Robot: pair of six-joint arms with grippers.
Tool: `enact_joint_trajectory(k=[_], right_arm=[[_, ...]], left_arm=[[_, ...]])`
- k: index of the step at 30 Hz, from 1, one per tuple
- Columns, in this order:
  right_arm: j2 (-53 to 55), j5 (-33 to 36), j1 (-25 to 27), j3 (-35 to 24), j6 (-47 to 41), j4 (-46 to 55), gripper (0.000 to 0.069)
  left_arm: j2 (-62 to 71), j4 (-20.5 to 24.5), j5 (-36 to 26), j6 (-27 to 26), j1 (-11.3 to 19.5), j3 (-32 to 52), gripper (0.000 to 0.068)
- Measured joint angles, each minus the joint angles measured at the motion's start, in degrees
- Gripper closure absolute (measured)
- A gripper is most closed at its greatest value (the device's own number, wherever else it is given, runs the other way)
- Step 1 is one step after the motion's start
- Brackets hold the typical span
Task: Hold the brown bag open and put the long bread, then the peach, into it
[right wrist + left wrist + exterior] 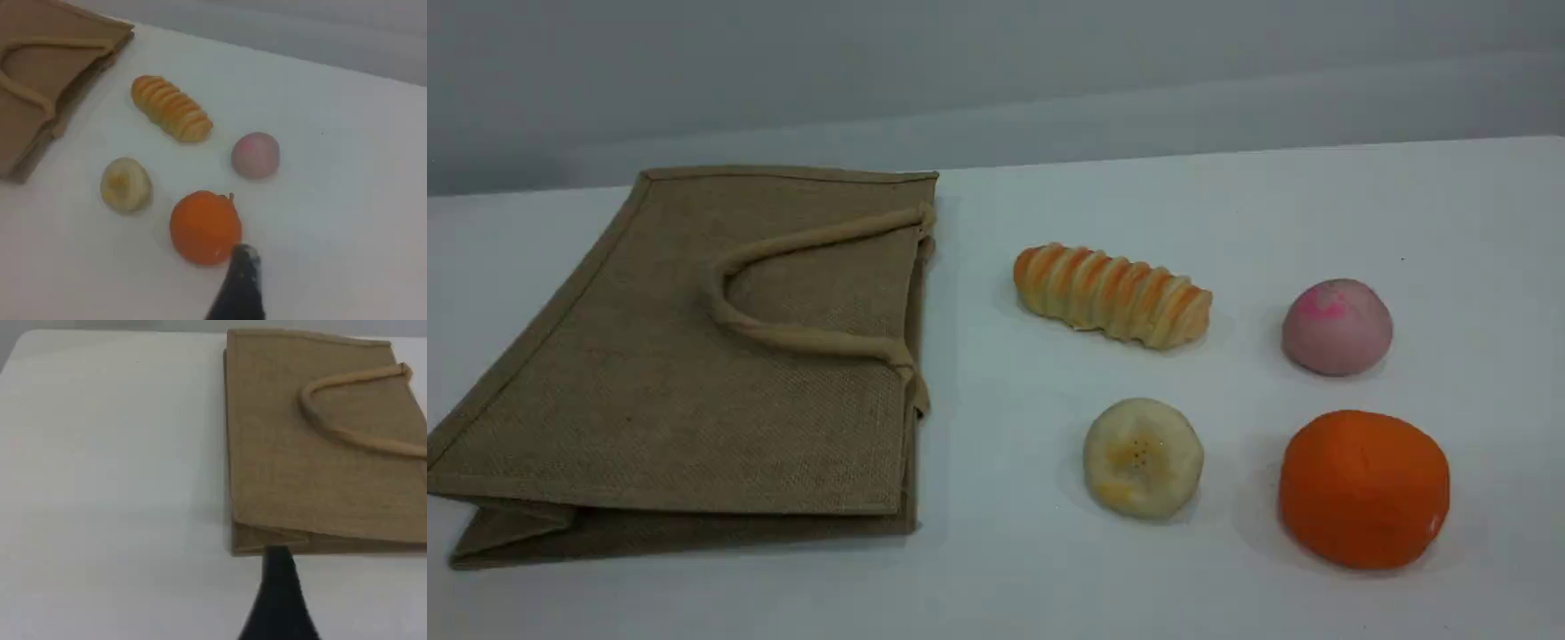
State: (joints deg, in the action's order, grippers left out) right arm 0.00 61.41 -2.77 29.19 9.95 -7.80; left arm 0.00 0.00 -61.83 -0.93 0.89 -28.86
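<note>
White matte counter (1049, 578), grey wall behind. Woven jute brown bag (694, 400) flat; ridged long bread (1112, 295), round peach (1336, 326) beside bag. Both tools closed, empty.

A large tan-brown woven jute bag (694, 356) lies flat and closed on the left of the white table (996, 569), its rope loop handle (783, 333) folded on top, with bare table on its far left. A clear strip separates its mouth edge from four items spaced apart on the right: a ridged golden long bread (1112, 295), a dull-pink peach (1336, 326), a pale-yellow banana slice (1143, 457) and a bright orange fruit (1363, 488). Gaps run between all four, and nothing stands above them.
</note>
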Motion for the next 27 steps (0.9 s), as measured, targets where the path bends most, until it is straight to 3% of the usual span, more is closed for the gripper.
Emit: enact_joint_trajectory(k=[15,20,27], right_arm=[[0.18,-1.90,-0.06,1.26,-1.30,0.00,0.0109],[6.72,-3.20,-0.10,6.40,-3.94,-0.05,0.0109],[22.15,-6.67,-0.12,16.34,-3.89,-0.80,0.0109]], left_arm=[[2.84,0.00,1.48,1.61,0.00,-1.41,0.0204],[10.93,0.00,4.75,1.73,0.00,-7.94,0.0204],[27.20,0.00,4.11,2.11,0.00,-20.19,0.0204]])
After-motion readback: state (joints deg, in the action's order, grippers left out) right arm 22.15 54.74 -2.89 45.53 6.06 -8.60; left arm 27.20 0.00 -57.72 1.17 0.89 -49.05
